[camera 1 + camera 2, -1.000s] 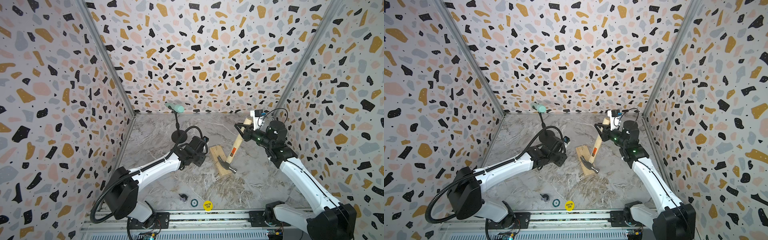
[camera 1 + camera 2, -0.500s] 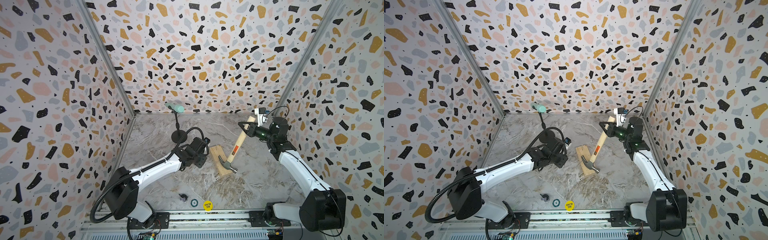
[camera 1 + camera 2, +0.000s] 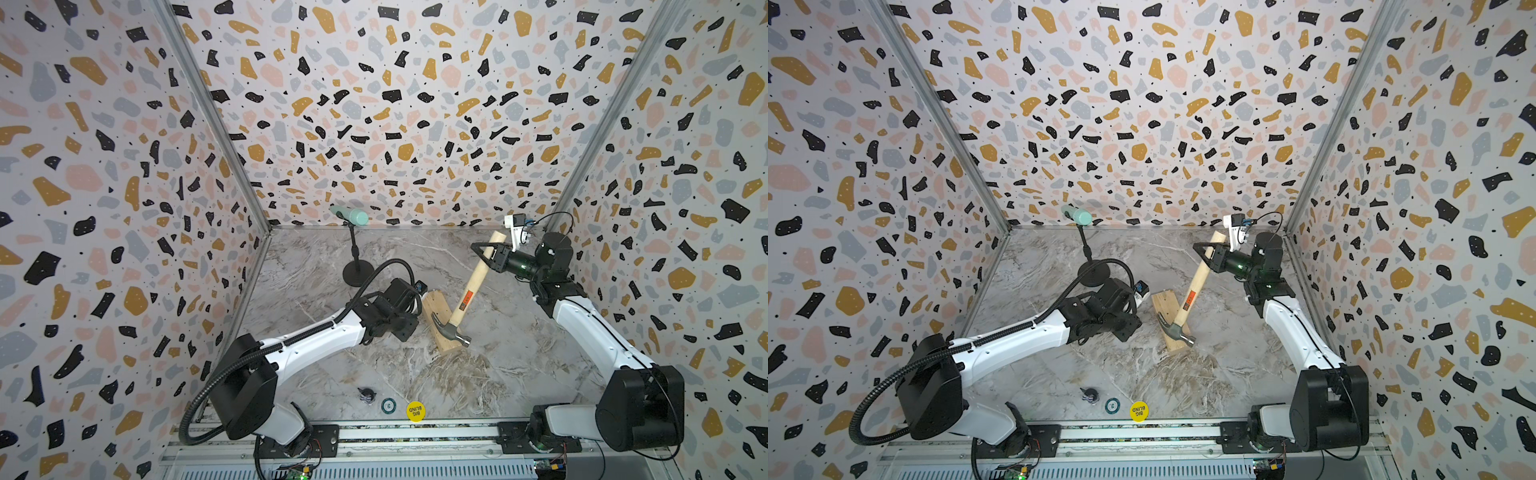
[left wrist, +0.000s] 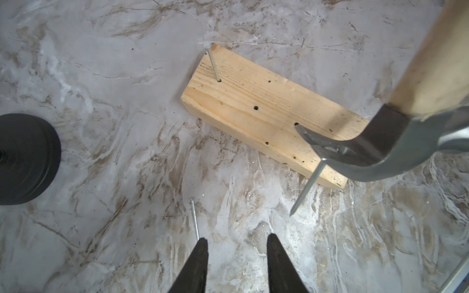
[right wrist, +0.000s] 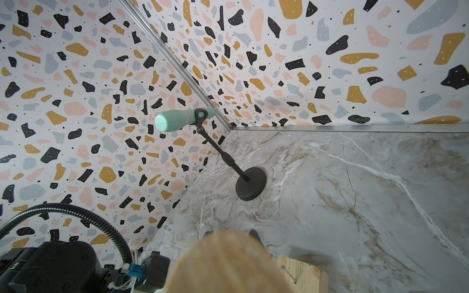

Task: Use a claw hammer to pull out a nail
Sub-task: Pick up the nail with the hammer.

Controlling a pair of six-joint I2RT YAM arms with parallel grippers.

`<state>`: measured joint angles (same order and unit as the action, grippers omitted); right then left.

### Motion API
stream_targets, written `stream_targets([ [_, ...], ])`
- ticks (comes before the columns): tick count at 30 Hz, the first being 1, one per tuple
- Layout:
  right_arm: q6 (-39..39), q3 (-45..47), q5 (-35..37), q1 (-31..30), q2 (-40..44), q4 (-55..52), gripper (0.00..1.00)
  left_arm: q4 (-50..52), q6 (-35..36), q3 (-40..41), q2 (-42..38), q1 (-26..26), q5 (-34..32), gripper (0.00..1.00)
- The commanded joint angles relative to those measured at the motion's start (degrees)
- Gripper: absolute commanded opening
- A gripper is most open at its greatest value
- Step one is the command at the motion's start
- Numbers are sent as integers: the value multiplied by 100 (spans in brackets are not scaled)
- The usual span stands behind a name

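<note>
The right gripper (image 3: 483, 250) is clamped on the upper end of the claw hammer (image 3: 473, 284), right of centre in both top views. The handle slants down to the head over the wood block (image 3: 434, 305). In the left wrist view the nail (image 4: 306, 188) hangs from the claw at the right of the frame, its point bare and out of the wood. At the bottom edge the left gripper (image 4: 237, 238) has its jaws apart and empty. A second nail (image 4: 214, 63) stands in the block's upper-left corner, and a loose nail (image 4: 195, 218) lies on the table (image 4: 101, 126) by one finger.
</note>
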<state>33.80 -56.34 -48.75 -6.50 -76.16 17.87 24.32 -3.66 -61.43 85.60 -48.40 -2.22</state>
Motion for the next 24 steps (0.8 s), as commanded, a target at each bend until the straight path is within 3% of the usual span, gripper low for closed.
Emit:
stream_targets([
  [1, 540, -359, -292, -80, 67, 474, 0, -120, 114, 67, -92, -105, 204, 34],
  [24, 621, -598, -396, -296, -109, 550, 0, -110, 180, 21, 84, -337, 302, 30],
])
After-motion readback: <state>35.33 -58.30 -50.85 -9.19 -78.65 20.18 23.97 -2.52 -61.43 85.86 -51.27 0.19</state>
